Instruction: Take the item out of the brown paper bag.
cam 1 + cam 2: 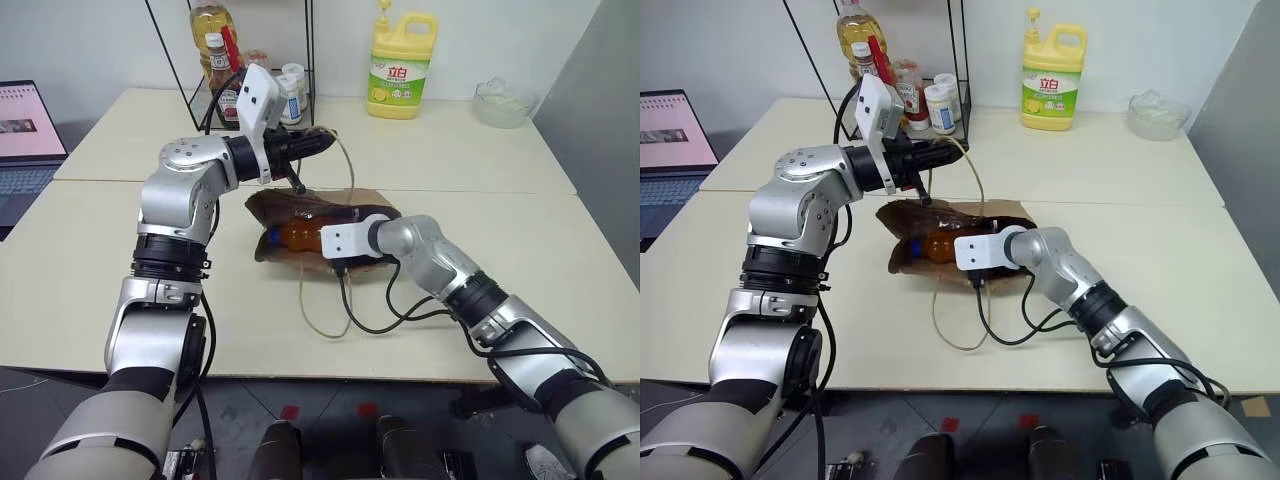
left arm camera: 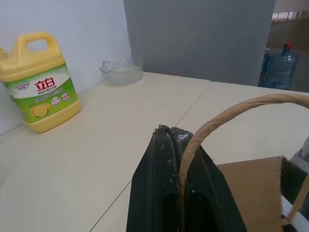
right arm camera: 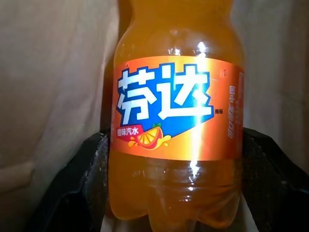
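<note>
— What's the room like?
— Cream tables [image 1: 470,150] pushed together against a white wall [image 1: 100,40], grey wall [image 1: 600,90] on the right.
— Anything on them?
— A yellow jug [image 1: 402,66], a glass bowl [image 1: 503,102], a wire rack [image 1: 255,50] with bottles, a laptop [image 1: 25,140] at the left edge.

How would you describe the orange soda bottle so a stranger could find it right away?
On the near cream table lies a crumpled brown paper bag. The orange soda bottle lies inside its open mouth, blue cap showing. Unlike the yellow jug standing at the back, it is small, orange and lying down.
</note>
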You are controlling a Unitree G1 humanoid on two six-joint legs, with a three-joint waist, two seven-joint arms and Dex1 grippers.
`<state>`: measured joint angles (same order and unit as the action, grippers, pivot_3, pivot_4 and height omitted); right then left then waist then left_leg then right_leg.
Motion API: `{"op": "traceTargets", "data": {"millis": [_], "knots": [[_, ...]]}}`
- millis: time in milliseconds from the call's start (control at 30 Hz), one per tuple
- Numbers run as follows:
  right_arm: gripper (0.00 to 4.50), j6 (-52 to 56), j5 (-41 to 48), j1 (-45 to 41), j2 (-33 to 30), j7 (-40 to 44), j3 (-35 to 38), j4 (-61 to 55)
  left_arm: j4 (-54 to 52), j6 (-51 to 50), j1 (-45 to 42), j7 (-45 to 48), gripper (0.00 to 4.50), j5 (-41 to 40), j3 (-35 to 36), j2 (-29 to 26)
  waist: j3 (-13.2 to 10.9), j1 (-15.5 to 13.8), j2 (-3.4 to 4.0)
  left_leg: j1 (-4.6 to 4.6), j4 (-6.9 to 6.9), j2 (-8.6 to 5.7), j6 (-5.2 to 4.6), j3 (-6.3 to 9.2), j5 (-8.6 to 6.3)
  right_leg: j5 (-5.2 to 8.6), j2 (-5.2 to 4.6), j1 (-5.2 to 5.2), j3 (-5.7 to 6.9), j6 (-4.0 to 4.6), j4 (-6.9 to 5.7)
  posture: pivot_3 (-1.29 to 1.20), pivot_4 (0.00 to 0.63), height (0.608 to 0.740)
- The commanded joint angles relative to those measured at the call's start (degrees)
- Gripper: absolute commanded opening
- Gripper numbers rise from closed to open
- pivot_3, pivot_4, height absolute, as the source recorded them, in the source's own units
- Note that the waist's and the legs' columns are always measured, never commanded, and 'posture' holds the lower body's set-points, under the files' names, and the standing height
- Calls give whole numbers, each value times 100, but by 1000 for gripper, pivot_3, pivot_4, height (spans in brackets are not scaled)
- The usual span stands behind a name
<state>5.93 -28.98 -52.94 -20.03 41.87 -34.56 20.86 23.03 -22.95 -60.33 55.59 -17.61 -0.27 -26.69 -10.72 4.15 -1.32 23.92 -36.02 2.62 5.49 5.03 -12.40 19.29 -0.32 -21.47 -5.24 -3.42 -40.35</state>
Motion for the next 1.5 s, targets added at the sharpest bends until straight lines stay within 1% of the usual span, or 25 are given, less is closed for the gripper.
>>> {"op": "traceTargets", "data": {"millis": [33,133,200,400,567,767,933,1100,1200,1267,1367,1433,1500], "knots": [[3246,-414,352,148,-214,126,472,-1157,55,281,-65,-129,0,184,19,-61,0,4,0,2,1,0,0,0,0,0,0,-1,-1,0,3,0,150,740],[3246,-631,596,316,-298,171,673,-1575,201,383,-93,-179,0,291,8,-44,0,8,0,3,5,1,0,-1,0,0,0,-3,-1,0,6,0,150,740],[3246,-740,872,404,-243,131,879,-1791,285,445,-119,-177,0,335,-3,-23,0,12,0,2,5,1,-1,-1,0,0,1,-3,-1,0,5,0,150,740],[3246,-1354,1417,470,-173,-46,1334,-1813,475,580,-203,-163,0,423,-24,23,0,12,0,3,3,1,-1,-1,-1,0,0,-1,0,0,6,0,150,740],[3246,-1688,2138,703,-231,88,1780,-2084,557,644,-227,-161,0,476,-32,17,-1,-2,0,3,2,-1,-1,-2,-1,0,-2,2,-1,0,7,0,150,740],[3246,-1849,2607,1146,-587,110,2283,-2716,627,673,-257,-199,0,537,-23,-22,-1,-5,0,5,2,-1,-1,-1,-1,0,-1,1,0,0,8,0,150,740],[3246,-1644,2836,1341,-1025,5,2978,-3270,605,676,-220,-191,0,555,-23,-46,-1,-51,0,4,2,-1,-5,-3,-3,0,-1,2,-1,0,9,0,150,740],[3246,-695,2494,1416,-1502,-340,3540,-3316,606,682,-212,-182,0,566,-23,-50,-1,-72,0,3,2,-1,-8,-3,-5,0,-1,2,-3,0,8,0,150,740],[3246,19,2085,1703,-1916,-452,3677,-3222,629,716,-200,-172,0,583,-35,-47,-1,-99,0,4,1,-2,-8,-4,-5,0,-1,1,-4,0,8,0,150,740],[3246,872,2250,1982,-2038,-360,3823,-3286,661,863,-166,-144,0,672,-100,-68,-1,-112,0,4,2,-2,-10,-5,-6,0,-2,2,-5,0,11,0,150,740],[3246,2371,2541,2212,-2049,-280,4008,-3384,674,856,-167,-125,0,669,-79,-34,-1,-122,0,5,2,-3,-10,-7,-6,0,-2,3,-8,0,14,0,150,740],[3246,3309,2668,2269,-2135,-173,3978,-3336,683,860,-179,-111,0,671,-75,-11,-5,-122,8,6,2,-3,-11,-9,-6,0,-3,1,-10,0,14,0,150,740],[3246,3944,2752,2237,-2204,-110,3877,-3246,702,860,-195,-111,0,673,-70,7,-9,-102,14,5,3,-3,-12,-10,-6,0,-2,1,-11,0,13,0,150,740]]}}
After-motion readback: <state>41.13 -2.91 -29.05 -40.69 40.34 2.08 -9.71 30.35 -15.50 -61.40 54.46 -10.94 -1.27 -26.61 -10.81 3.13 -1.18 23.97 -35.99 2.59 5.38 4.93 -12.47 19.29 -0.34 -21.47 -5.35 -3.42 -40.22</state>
